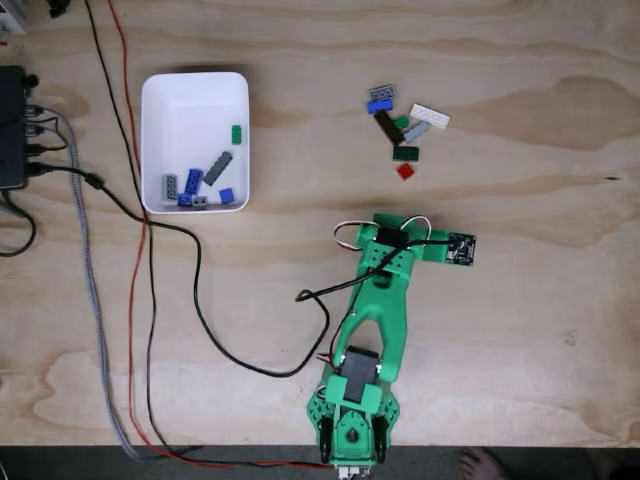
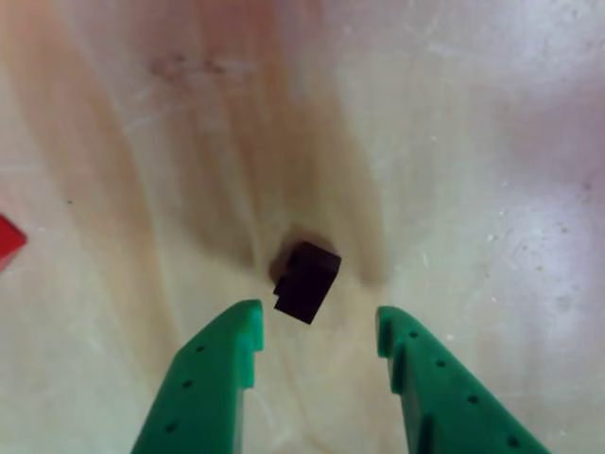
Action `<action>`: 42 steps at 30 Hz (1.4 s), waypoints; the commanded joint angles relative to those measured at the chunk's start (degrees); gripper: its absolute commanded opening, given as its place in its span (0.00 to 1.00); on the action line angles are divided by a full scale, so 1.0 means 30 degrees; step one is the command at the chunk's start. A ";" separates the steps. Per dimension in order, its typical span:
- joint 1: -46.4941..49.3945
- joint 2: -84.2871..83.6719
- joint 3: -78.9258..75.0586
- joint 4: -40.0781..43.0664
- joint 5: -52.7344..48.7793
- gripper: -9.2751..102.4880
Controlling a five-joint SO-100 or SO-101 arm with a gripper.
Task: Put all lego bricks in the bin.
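Observation:
In the other view my green gripper [image 2: 317,322] is open, its fingers [image 2: 213,378] rising from the bottom edge. A small black lego brick [image 2: 306,280] lies on the wood just ahead of the tips, in line with the gap and apart from both. A red brick [image 2: 8,238] shows at the left edge. In the fixed view the white bin [image 1: 160,100] at upper left holds several grey, blue and green bricks [image 1: 192,181]. A loose cluster of bricks [image 1: 405,125] and a red one [image 1: 405,171] lie above my green arm [image 1: 385,300].
Black, red and grey cables [image 1: 150,260] run down the table left of the arm, one looping to its wrist. A black box [image 1: 12,125] sits at the left edge. A bare foot [image 1: 485,465] shows below the table's front edge.

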 commanded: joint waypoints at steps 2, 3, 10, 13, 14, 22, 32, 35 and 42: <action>0.0059 -0.0059 0.0059 -0.0703 -0.0205 0.19; 0.0088 -0.0117 0.0000 -0.0762 -0.0264 0.19; 0.0059 -0.0381 -0.0146 -0.0703 -0.1201 0.12; 0.0264 -0.0381 -0.0146 -0.0791 -0.1406 0.09; 0.0410 -0.0381 -0.0146 -0.0791 -0.1553 0.09; 0.0674 -0.0352 -0.0293 -0.0322 -0.2783 0.15; 0.1523 0.0059 0.0498 0.0908 -0.5947 0.19; 0.1787 0.0000 0.0645 0.1025 -0.6826 0.19; 0.1846 -0.0469 0.0117 0.1025 -0.8672 0.16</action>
